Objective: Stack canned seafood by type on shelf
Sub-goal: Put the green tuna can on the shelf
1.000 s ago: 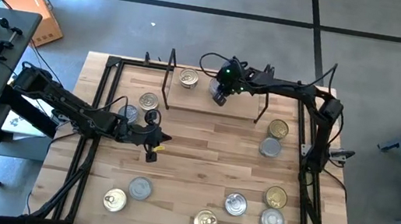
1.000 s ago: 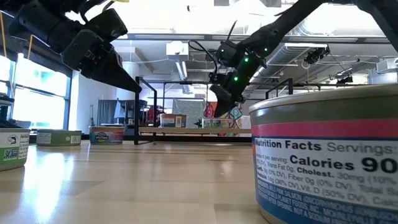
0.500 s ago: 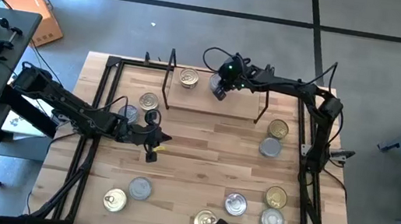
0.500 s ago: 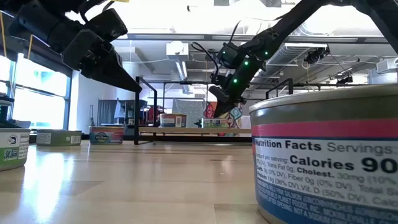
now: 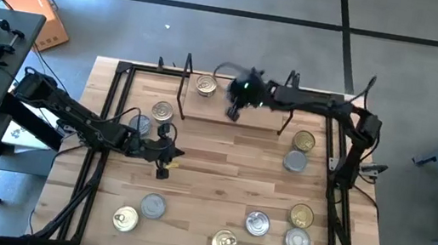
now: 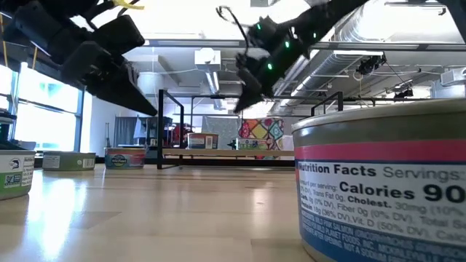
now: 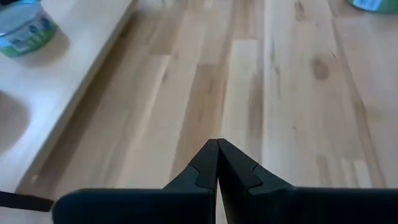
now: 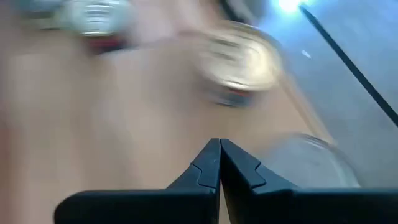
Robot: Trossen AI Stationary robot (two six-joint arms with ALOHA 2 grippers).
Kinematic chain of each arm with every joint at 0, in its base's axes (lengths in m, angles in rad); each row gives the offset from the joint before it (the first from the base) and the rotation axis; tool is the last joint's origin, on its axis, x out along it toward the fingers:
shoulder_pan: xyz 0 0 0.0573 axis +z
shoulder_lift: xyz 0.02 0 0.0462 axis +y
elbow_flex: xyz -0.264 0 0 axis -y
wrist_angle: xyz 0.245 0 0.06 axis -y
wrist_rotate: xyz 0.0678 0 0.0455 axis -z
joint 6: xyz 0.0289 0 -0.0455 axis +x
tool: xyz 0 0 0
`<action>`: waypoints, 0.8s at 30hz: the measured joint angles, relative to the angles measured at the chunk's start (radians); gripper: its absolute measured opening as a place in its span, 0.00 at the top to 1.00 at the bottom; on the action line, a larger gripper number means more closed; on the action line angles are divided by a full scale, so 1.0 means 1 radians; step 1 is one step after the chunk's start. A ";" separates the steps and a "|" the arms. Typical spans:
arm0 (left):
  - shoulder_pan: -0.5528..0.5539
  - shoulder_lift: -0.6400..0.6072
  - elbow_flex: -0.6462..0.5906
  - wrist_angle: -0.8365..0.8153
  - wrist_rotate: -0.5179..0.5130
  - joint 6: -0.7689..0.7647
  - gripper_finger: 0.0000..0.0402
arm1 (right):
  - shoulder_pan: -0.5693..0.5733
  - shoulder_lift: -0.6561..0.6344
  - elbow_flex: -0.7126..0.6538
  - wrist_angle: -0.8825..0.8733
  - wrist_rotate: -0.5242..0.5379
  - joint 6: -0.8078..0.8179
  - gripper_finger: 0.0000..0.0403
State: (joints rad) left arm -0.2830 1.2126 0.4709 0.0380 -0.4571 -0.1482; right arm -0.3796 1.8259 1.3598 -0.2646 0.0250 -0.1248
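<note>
Several canned seafood tins stand around the table. Among them are a gold-lidded one (image 5: pixel 162 112) beside a silver one (image 5: pixel 140 122) at the left, and a gold (image 5: pixel 304 141) and silver (image 5: pixel 295 161) pair at the right. The shelf (image 5: pixel 258 119) lies near the far edge, and a gold-lidded can (image 5: pixel 205 84) rests on its left part. In the low view a second can (image 6: pixel 251 143) stands on the shelf. My right gripper (image 5: pixel 232 112) (image 8: pixel 219 142) hangs shut and empty above the shelf's middle. My left gripper (image 5: pixel 164 162) (image 7: pixel 217 142) is shut above bare table, left of centre.
More cans stand along the near edge: gold (image 5: pixel 126 218), silver (image 5: pixel 153 206), gold (image 5: pixel 224 243), silver (image 5: pixel 256 223). A gold can (image 5: pixel 301 216) and a silver one (image 5: pixel 297 241) are at the near right. One can (image 6: pixel 382 182) looms close in the low view. A black frame (image 5: pixel 112 116) rims the table.
My right gripper has risen from just above the shelf and swung toward the table's left and near side, staying shut. Its wrist view is blurred by the motion. My left arm has stayed almost still. No can has moved.
</note>
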 joint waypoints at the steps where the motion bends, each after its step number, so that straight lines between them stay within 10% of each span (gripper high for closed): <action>1: -0.010 0.000 0.000 -0.011 0.000 -0.007 1.00 | 0.041 -0.001 0.000 0.000 -0.001 -0.011 1.00; 24: -0.167 0.002 0.000 0.173 0.043 0.075 1.00 | 0.860 0.003 -0.299 0.366 0.131 0.456 1.00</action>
State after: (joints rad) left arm -0.4503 1.2148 0.4709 0.2112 -0.4145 -0.0729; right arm 0.4801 1.8290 1.0608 0.1011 0.1555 0.3310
